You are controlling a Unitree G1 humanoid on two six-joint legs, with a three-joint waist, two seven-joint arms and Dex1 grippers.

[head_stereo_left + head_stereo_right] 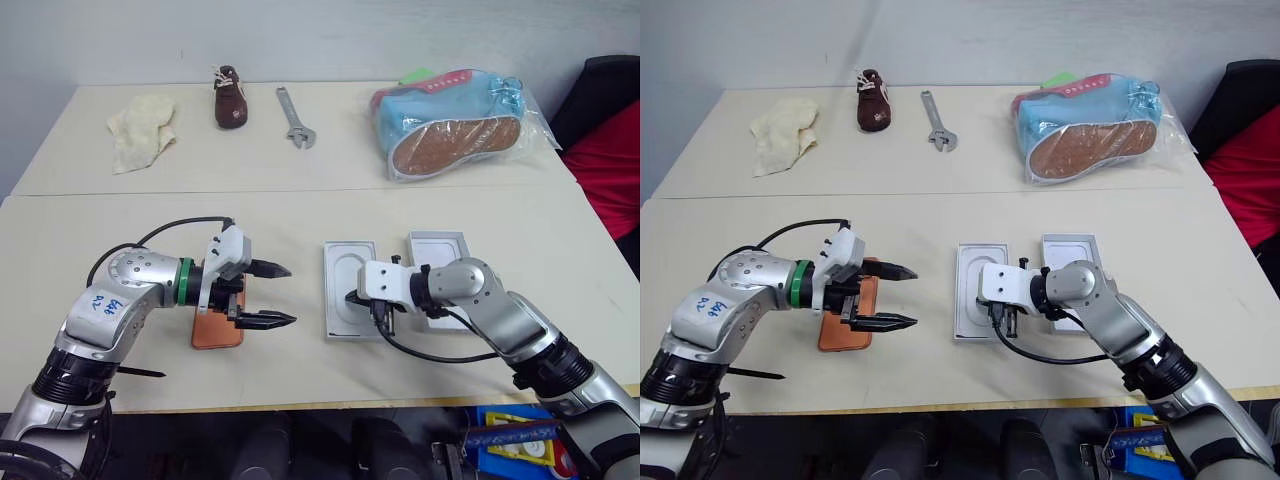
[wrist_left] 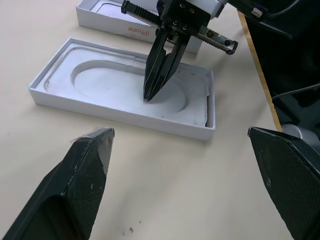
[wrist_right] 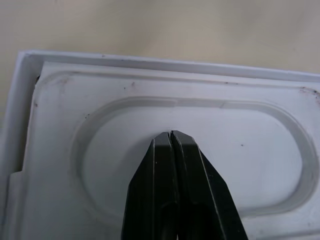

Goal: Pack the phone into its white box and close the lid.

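The copper-orange phone (image 1: 215,330) lies flat on the table, partly under my left gripper (image 1: 290,295), which hovers open with its fingers pointing toward the white box (image 1: 330,290). A white insert (image 2: 125,85) with an oval recess sits in the box. My right gripper (image 2: 147,95) is shut with nothing between its fingers, its tips down in that recess (image 3: 171,134). The lid (image 1: 437,250) lies open side up just right of the box, partly hidden by my right arm.
On the far table lie a cream cloth (image 1: 140,128), a small brown shoe (image 1: 230,97), a wrench (image 1: 296,118) and a bagged pair of blue shoes (image 1: 455,120). The table's front edge (image 1: 300,408) runs close below both arms.
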